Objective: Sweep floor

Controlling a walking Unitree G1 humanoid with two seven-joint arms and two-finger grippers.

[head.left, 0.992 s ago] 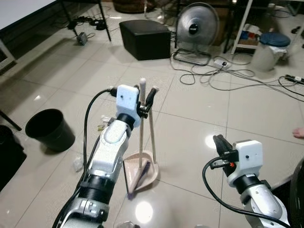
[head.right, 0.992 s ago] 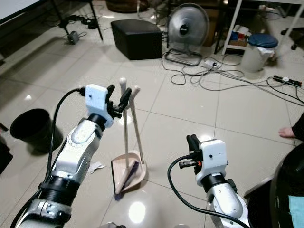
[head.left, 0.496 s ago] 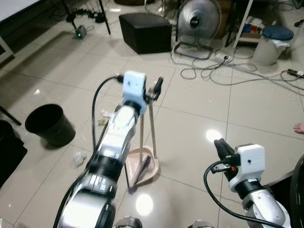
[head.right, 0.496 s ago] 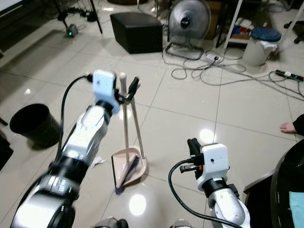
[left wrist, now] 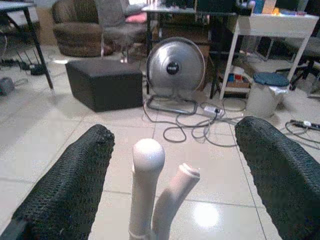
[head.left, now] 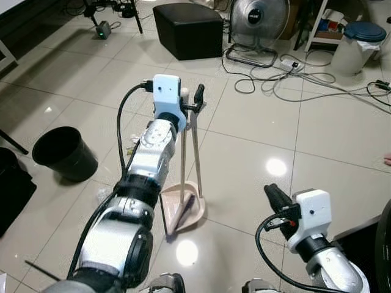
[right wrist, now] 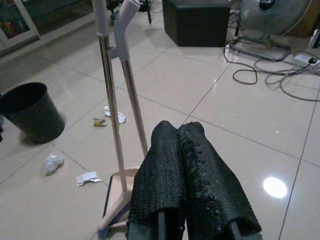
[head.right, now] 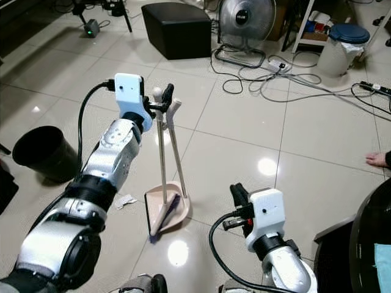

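A broom and a beige dustpan (head.left: 185, 210) stand upright together on the tiled floor. Their two pale handles, the broom handle (left wrist: 148, 156) and the dustpan handle (left wrist: 176, 192), rise side by side. My left gripper (left wrist: 174, 142) is open at the handle tops, a black finger (left wrist: 75, 185) on each side, touching neither. My right gripper (right wrist: 181, 137) is shut on nothing, low at the right in the eye views (head.left: 274, 195), pointing toward the broom. Paper scraps (right wrist: 88, 177) and a crumpled wrapper (right wrist: 52, 162) lie on the tiles near the dustpan.
A black bin (head.left: 64, 152) stands on the floor to the left. Further back are a black ottoman (head.left: 188, 29), a floor fan (head.left: 256, 24), loose cables (head.left: 293, 85) and a white bin with a blue lid (head.left: 357, 46). A person's foot (head.right: 380, 160) shows at the right edge.
The head view has shifted forward and down. My left arm has stretched out further, its gripper still at the handle tops. The right gripper sits slightly lower in the picture.
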